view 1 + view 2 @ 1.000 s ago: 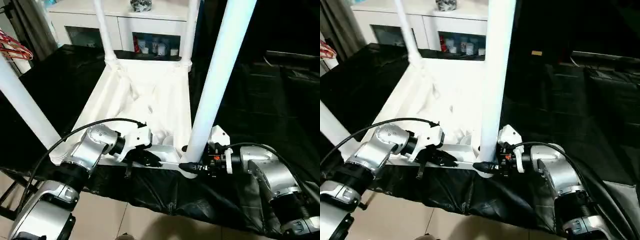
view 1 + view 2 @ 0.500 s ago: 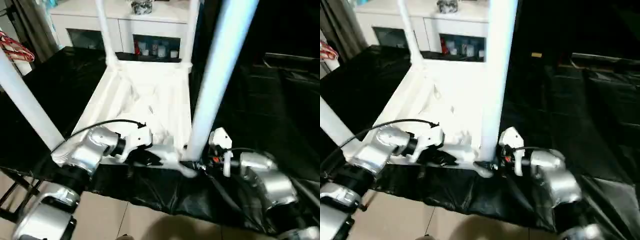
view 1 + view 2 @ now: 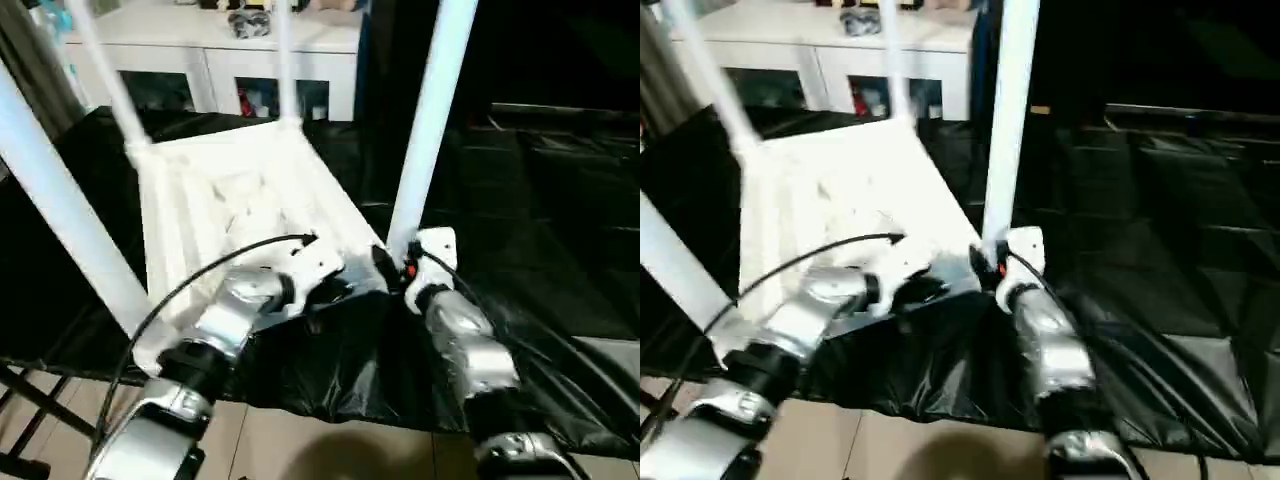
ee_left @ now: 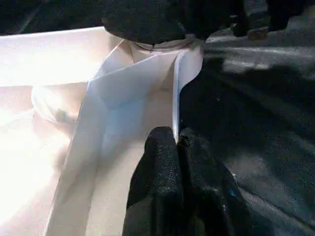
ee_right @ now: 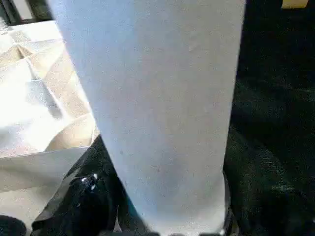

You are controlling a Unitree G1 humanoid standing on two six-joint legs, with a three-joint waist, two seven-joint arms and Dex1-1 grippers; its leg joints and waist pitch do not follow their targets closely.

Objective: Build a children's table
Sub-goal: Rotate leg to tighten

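Note:
The children's table lies upside down on the black cloth, its ribbed underside facing up and its four white legs standing up from the corners. My left gripper is shut on the thin near rim close to the near right corner, one finger on each side of it. My right gripper is closed around the foot of the near right leg. That leg stands between the black fingers. The near left leg rises beside my left forearm.
A white cabinet with glass doors stands behind the table. Black cloth covers the surface to the right. Tiled floor lies below the near edge, and a black frame shows at the lower left.
The table has swung: its near right corner has moved away from me and its far end to the left. Both arms followed, each keeping its grip.

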